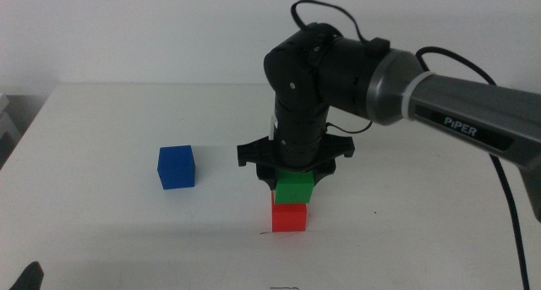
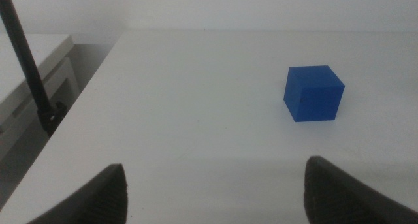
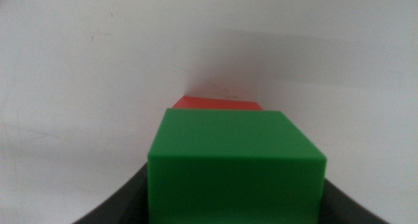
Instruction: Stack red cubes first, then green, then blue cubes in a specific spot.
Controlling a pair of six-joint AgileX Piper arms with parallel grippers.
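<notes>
**Right gripper sets green on red; blue still to come**

Right gripper [image 1: 295,173] hangs straight down over the middle of the table [image 1: 127,138], its jaws clenched on the green cube [image 1: 295,188]. In the right wrist view that cube [image 3: 236,165] fills the space between the two dark jaws, pressed on both sides, with a strip of the red cube [image 3: 215,104] showing just beyond and below it.

From the middle view, the green cube sits directly above the red cube [image 1: 289,216], the green one a little toward the far side. Whether the two touch, and whether its full weight rests on the red cube, cannot be told while the jaws grip it.

The red cube stands on the table as the base, so the first layer looks done. The second layer is judged nearly done: what remains is to make sure the green cube is down on the red one, let go and lift clear without nudging it.

The blue cube [image 1: 177,166] stands alone on the table, well apart to the left of the stack, untouched. The left gripper [image 2: 212,185] waits low near the table edge with its jaws spread wide and nothing between them, the blue cube [image 2: 313,93] ahead of it. Placing blue on top is the whole last step.
</notes>
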